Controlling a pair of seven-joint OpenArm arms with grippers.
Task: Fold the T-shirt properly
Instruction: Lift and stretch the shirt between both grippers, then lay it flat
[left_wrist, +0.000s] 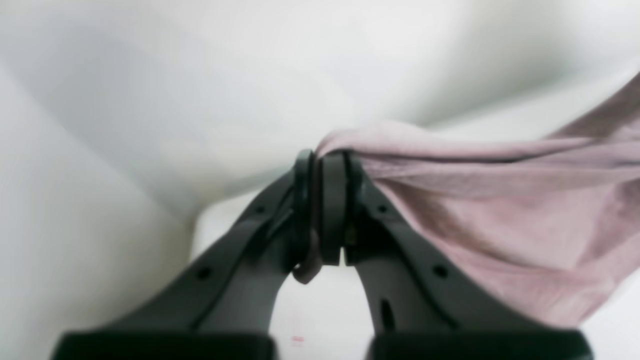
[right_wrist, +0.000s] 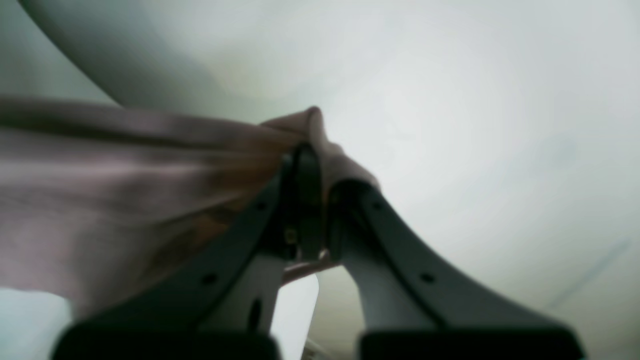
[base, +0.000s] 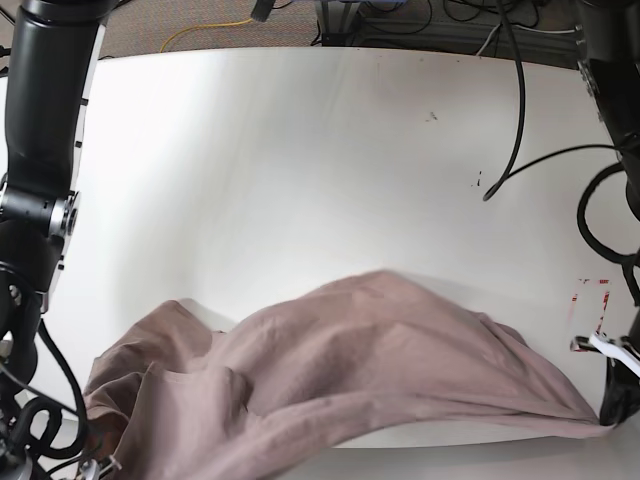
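The T-shirt (base: 330, 390) is held up in the air over the white surface's near edge, raised in a hump at the middle. My left fingers (left_wrist: 325, 200) are clamped on a pinch of its cloth at the far right corner. My right fingers (right_wrist: 312, 200) are clamped on another pinch at the left end.

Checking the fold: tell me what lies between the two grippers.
The T-shirt spans from the right gripper to the left gripper, each shut on it; the base view shows this.
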